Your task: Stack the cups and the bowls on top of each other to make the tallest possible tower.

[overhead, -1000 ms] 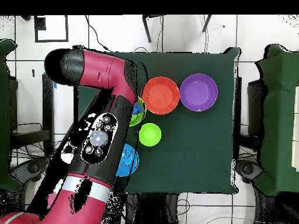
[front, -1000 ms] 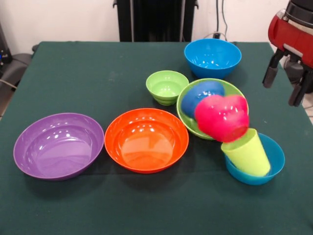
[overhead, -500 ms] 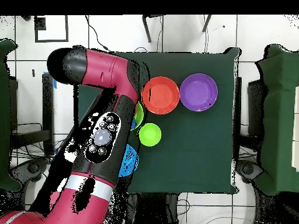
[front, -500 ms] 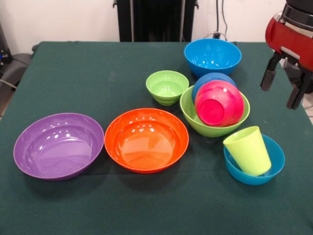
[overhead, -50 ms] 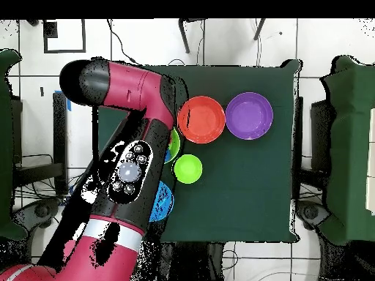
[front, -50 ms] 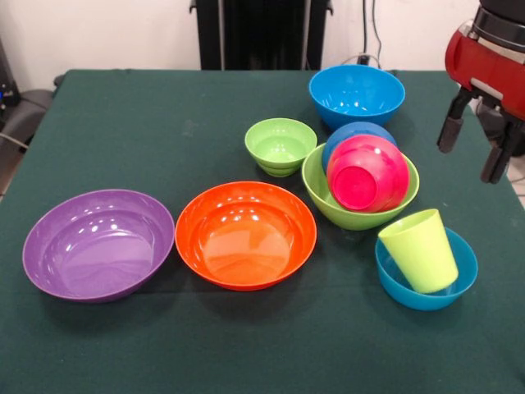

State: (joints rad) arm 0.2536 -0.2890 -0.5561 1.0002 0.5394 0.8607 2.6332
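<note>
My gripper point(front, -50 ms: 477, 138) hangs empty above the table's right side, its two black fingers point(front, -50 ms: 449, 121) spread apart. The smooth lime cup point(front, -50 ms: 419, 249) leans tilted inside the glossy teal bowl point(front, -50 ms: 448, 289). The round red bowl point(front, -50 ms: 367, 173) lies tipped on its side (base showing) in the green bowl point(front, -50 ms: 321, 195), against a blue bowl point(front, -50 ms: 353, 133).

red arm raised, pincer point(front, -50 ms: 477, 146) spread apart, empty
</note>
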